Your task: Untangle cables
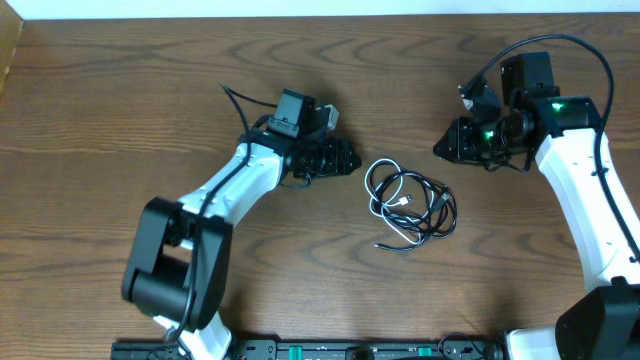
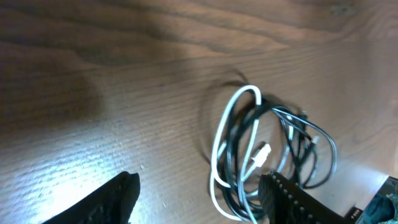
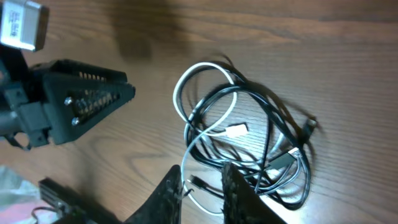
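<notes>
1. The left hand (image 1: 345,160) is open. In its wrist view the two fingers (image 2: 115,199) stand wide apart with nothing gripped between them.
2. The cables lie on the bench (image 1: 120,120) as one small looped bundle just ahead of the left hand's fingertips, close to them but not touching.
3. The white cable (image 1: 375,203) forms the side of the bundle nearest the left hand. Its long loop curves toward that hand's fingertips.
4. The black cable (image 1: 445,203) coils through and around the white one and makes up most of the side farther from the left hand.
5. A small white plug (image 3: 236,130) rests inside the loops, near the middle of the bundle.
6. The right hand (image 1: 445,148) has a narrow gap between its fingers (image 3: 168,196) and holds nothing.
7. The bundle lies ahead of the right hand and apart from it. From its wrist camera, the nearest strands run just past the fingertips.
8. The bundle sits between the two hands, whose fingertips point roughly toward each other, and it is closer to the left one.
</notes>
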Robot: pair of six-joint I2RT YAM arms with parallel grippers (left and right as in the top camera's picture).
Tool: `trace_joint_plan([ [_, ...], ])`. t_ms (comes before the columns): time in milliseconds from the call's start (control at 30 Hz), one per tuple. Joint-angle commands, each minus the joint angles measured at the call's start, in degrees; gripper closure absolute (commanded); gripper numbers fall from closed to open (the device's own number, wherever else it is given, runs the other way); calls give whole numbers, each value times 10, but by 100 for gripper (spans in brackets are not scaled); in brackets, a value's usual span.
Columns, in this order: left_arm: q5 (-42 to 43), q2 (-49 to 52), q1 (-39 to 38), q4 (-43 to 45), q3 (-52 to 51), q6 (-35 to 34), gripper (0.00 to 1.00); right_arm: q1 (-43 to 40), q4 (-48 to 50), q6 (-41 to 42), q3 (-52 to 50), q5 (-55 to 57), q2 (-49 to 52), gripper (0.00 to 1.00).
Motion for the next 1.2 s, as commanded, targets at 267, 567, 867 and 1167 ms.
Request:
trace_joint_plan([
  [267,-1,59,-26,47,9,-13,34,0,-12,-23,11,27,-10,81],
  [567,-31,97,-40,50,9,-13,36,0,-14,-26,11,26,-10,80],
  [867,-137,108,-82,40,9,-13,43,0,-15,-30,11,26,-10,79],
  [1167,-234,108,-134,38,9,-43,60,0,-18,-33,11,27,-10,78],
])
